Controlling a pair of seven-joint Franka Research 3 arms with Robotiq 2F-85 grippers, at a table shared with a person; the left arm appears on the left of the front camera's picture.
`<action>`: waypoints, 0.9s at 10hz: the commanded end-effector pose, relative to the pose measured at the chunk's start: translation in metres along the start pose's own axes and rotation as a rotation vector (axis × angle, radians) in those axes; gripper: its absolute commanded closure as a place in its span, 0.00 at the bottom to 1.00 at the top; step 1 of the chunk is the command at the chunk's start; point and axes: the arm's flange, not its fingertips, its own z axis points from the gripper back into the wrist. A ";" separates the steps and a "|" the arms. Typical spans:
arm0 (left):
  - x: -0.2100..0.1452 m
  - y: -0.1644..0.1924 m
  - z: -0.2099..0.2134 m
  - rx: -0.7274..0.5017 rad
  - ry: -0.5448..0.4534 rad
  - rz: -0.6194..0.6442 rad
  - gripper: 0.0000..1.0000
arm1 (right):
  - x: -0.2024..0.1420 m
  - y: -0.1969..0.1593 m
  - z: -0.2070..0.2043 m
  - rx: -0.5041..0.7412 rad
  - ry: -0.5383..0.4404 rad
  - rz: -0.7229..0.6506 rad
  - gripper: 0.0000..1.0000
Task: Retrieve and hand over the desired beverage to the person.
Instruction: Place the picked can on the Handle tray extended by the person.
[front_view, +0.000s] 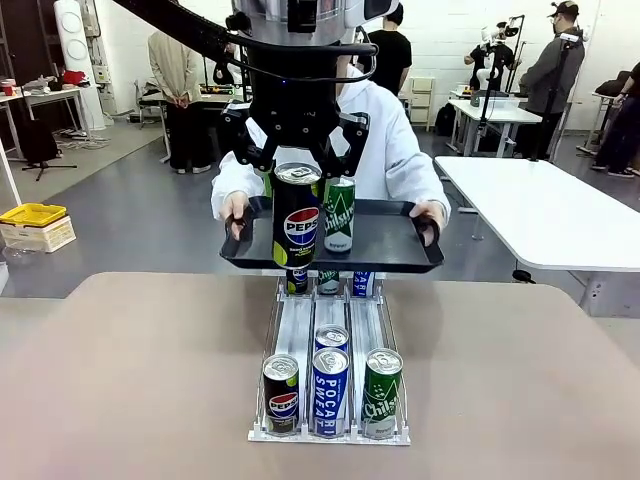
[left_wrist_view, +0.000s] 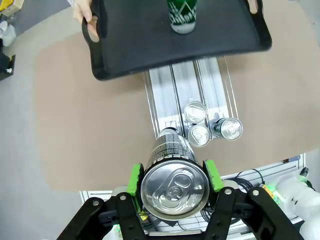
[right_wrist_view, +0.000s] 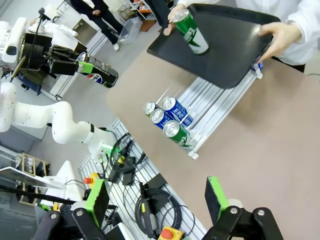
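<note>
My left gripper (front_view: 298, 165) is shut on an upright black Pepsi can (front_view: 297, 218), held in the air just in front of the tray's near rim. The person (front_view: 390, 150), in a white hooded jacket, holds a black tray (front_view: 390, 240) by both handles above the far end of the can rack (front_view: 300, 325). A green Chilsung can (front_view: 339, 213) stands on the tray. From the left wrist, the green pads (left_wrist_view: 134, 177) clamp the Pepsi can (left_wrist_view: 174, 185), with the tray (left_wrist_view: 140, 35) beyond it. My right gripper (right_wrist_view: 157, 200) is open and holds nothing, well back from the rack (right_wrist_view: 210, 107).
At the rack's near end stand a Pepsi can (front_view: 281, 393), two blue Pocari Sweat cans (front_view: 329, 390) and a green can (front_view: 381, 392). More cans sit under the tray at the far end. A white table (front_view: 540, 210) is at the right, and people stand farther back.
</note>
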 end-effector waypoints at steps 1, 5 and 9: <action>-0.001 0.003 0.005 0.004 -0.020 0.008 1.00 | 0.002 -0.001 0.000 0.032 -0.023 0.015 0.00; -0.001 0.003 0.005 0.004 -0.020 0.008 1.00 | 0.002 -0.001 0.000 0.032 -0.023 0.015 0.00; -0.001 0.003 0.005 0.004 -0.020 0.008 1.00 | 0.002 -0.001 0.000 0.032 -0.023 0.015 0.00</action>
